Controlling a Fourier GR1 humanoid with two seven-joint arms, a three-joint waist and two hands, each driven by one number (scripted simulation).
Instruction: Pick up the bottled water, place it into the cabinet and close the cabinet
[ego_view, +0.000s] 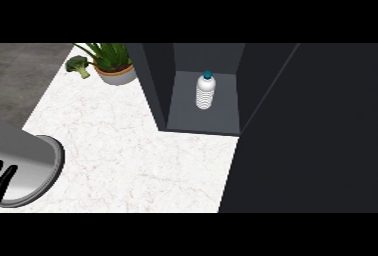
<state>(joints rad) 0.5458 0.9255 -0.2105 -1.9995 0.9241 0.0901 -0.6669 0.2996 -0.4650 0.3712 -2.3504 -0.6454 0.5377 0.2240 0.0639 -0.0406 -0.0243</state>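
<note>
Inside the cabinet (203, 121), bottled water (207, 93), perhaps upright

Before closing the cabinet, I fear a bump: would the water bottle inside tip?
Probably: the bottled water stands tall and narrow, so it may topple. Its round ribbed body would likely roll afterwards.

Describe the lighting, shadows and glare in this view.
Head view: the marble counter is evenly bright, with no glare; the cabinet interior is dim, yet the bottled water stands out pale; the cabinet door is near-black.
</note>
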